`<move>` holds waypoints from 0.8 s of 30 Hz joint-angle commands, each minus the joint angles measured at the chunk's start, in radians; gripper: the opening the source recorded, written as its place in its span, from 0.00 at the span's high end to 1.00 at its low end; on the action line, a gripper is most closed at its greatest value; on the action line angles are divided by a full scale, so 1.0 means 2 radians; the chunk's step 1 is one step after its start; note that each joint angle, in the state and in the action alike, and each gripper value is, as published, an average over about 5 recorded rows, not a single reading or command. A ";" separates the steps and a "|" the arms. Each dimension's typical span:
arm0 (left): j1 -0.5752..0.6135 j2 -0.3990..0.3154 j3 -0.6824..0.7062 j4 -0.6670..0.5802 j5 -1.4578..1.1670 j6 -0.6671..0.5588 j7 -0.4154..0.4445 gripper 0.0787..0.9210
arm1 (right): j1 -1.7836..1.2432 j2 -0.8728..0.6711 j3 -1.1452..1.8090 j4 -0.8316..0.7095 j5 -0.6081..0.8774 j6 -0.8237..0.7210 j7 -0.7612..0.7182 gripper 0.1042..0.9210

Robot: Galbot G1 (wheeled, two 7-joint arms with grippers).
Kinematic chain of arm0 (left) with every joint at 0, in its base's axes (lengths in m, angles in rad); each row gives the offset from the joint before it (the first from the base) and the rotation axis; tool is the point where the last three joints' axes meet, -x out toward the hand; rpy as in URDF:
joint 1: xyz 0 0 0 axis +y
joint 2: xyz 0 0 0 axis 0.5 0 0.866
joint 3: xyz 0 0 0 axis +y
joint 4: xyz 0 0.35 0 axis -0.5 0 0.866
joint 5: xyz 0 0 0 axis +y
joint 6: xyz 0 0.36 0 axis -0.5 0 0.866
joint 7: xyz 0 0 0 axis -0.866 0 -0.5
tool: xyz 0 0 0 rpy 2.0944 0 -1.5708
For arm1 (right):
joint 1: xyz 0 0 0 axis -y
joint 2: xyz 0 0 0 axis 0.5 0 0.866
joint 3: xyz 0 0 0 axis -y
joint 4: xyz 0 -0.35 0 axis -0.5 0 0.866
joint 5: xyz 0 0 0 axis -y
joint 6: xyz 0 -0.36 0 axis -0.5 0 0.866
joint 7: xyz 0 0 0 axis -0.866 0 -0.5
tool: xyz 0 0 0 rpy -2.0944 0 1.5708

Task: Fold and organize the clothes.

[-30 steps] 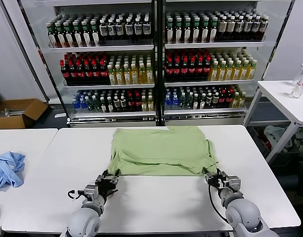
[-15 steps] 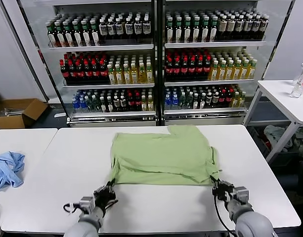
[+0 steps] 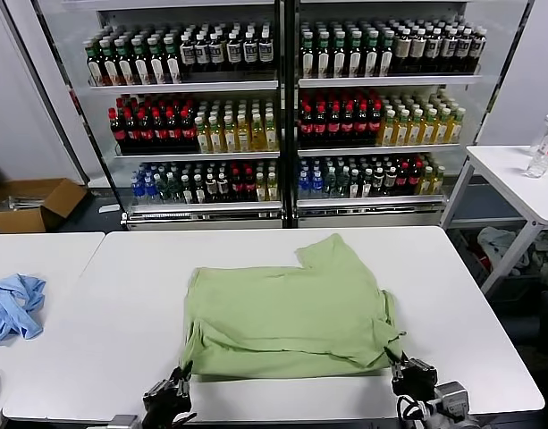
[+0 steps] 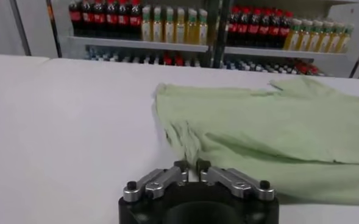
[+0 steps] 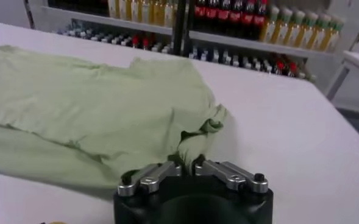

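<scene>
The shirt (image 3: 291,317) lies rumpled on the white desk (image 3: 488,304), drawn down to the near edge, one sleeve flipped up at the far side. Both grippers sit at that near edge: the left gripper (image 4: 191,167) at the shirt's near left corner, the right gripper (image 5: 187,163) at the near right corner.

The main risk, as I judge it — the cloth slides off the desk, since the hem already lies close to the edge and any further pull toward the robot would carry it over. A second risk: uneven release, leaving one corner snagged and the shirt skewed.

In each wrist view the jaws stand nearly together with only a thin gap, bunched cloth right at the tips. Whether they pinch it or have let go, I cannot tell.
</scene>
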 commanded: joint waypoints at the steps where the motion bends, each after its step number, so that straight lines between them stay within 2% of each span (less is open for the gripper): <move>1: -0.087 0.050 -0.032 0.001 -0.024 0.003 -0.005 0.68 | 0.120 -0.006 -0.023 -0.025 0.027 0.005 0.021 0.60; 4: -0.171 0.066 -0.008 0.067 -0.046 0.005 -0.008 0.58 | 0.232 0.000 -0.086 -0.104 0.035 -0.016 0.029 0.50; 9: -0.312 0.072 0.052 0.201 -0.053 0.014 -0.020 0.40 | 0.412 0.019 -0.183 -0.258 0.039 -0.034 0.018 0.33; 14: -0.404 0.066 0.110 0.289 -0.068 0.029 -0.024 0.24 | 0.507 0.048 -0.239 -0.365 0.062 -0.043 0.004 0.16; 18: -0.451 0.056 0.141 0.334 -0.086 0.038 -0.024 0.14 | 0.565 0.070 -0.268 -0.426 0.085 -0.048 -0.003 0.12; 24: -0.499 0.044 0.164 0.383 -0.099 0.040 -0.022 0.12 | 0.621 0.108 -0.285 -0.517 0.103 -0.047 -0.009 0.12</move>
